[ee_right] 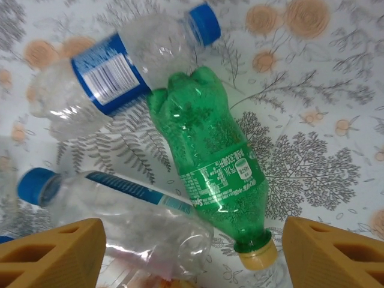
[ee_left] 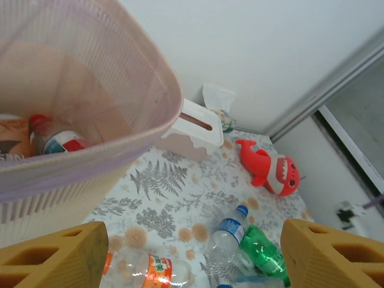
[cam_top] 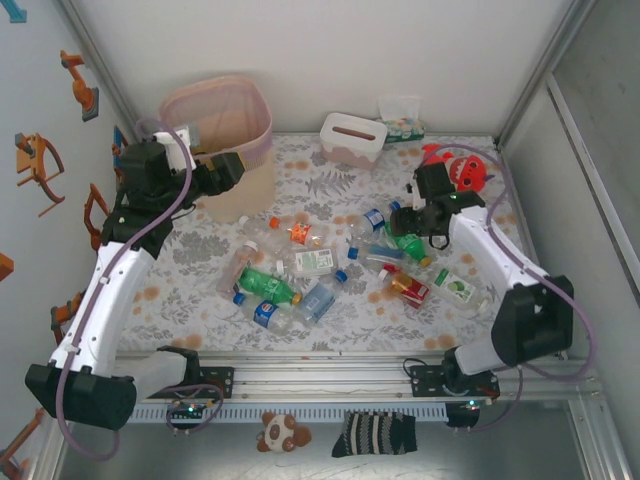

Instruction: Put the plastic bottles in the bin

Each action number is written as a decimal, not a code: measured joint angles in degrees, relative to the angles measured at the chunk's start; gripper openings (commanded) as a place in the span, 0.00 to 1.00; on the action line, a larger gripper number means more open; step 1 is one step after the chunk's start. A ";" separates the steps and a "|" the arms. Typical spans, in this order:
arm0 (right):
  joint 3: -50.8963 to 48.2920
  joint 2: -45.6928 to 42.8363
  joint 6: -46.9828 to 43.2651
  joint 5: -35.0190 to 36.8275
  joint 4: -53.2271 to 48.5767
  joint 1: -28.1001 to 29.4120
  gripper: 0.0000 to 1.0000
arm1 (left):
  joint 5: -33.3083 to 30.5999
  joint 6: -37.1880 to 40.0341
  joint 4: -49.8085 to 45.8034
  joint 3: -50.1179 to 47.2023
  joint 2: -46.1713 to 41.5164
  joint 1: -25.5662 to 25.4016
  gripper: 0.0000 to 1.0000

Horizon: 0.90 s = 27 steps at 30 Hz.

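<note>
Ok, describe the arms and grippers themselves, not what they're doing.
The left arm and right arm have white links and black joints. A lilac cable loops along each. The fingers are orange-yellow wedges with triangular cut-outs.

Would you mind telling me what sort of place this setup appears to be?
Likely a robot test booth: white panel walls enclose a flowered table strewn with bottles, plus a bin.

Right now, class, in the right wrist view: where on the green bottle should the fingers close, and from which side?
Probably from straight above, fingers closing across the green bottle at its bare body between base and label. It lies flat, and there table shows on both sides; nearer the cap, a clear bottle lies against it.
</note>
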 measured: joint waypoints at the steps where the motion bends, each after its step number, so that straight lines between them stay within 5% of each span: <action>1: 0.39 1.95 -0.68 -0.28 -0.09 -0.35 0.74 | 0.35 -0.44 0.02 -0.11 -0.02 -0.04 0.75; 27: 18.60 30.99 -12.72 0.00 -5.68 -1.49 0.69 | 1.31 -3.30 3.13 -2.05 -2.03 -1.05 0.75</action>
